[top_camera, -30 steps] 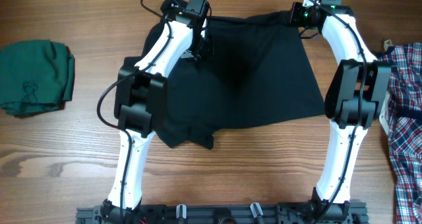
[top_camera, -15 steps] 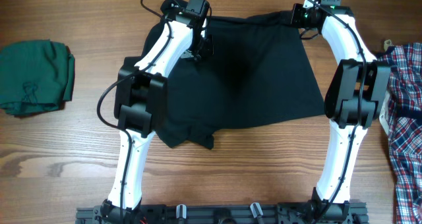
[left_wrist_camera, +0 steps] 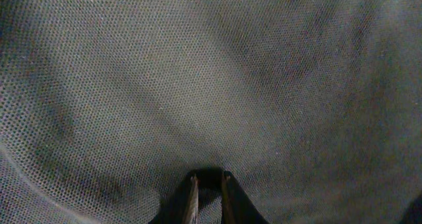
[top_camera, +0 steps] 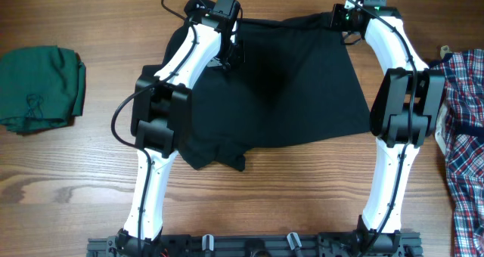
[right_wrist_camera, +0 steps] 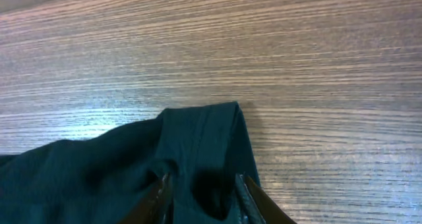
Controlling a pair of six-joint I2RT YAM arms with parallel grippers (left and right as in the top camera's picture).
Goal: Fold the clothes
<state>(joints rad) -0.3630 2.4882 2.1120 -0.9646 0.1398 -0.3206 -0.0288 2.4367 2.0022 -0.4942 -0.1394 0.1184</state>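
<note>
Item 1, black shirt (top_camera: pixel 287 83): lies spread on the wooden table (top_camera: pixel 76 174), centre to far side, between the two arms; lower left part rumpled, with a fold sticking out at the near edge

Item 2, left gripper (left_wrist_camera: pixel 208 184): over the shirt's far left part; fingers nearly pressed together, pinching a small ridge of the black mesh cloth, which fills the left wrist view

Item 3, right gripper (right_wrist_camera: pixel 201 191): at the shirt's far right corner; fingers set either side of the hemmed corner, with loose cloth between them; bare wood beyond

Item 4, dark green garment (top_camera: pixel 41 87): folded, at the table's left edge, well apart from the shirt

Item 5, plaid shirt (top_camera: pixel 465 121): red, white and blue, at the right edge, beside the right arm
</note>
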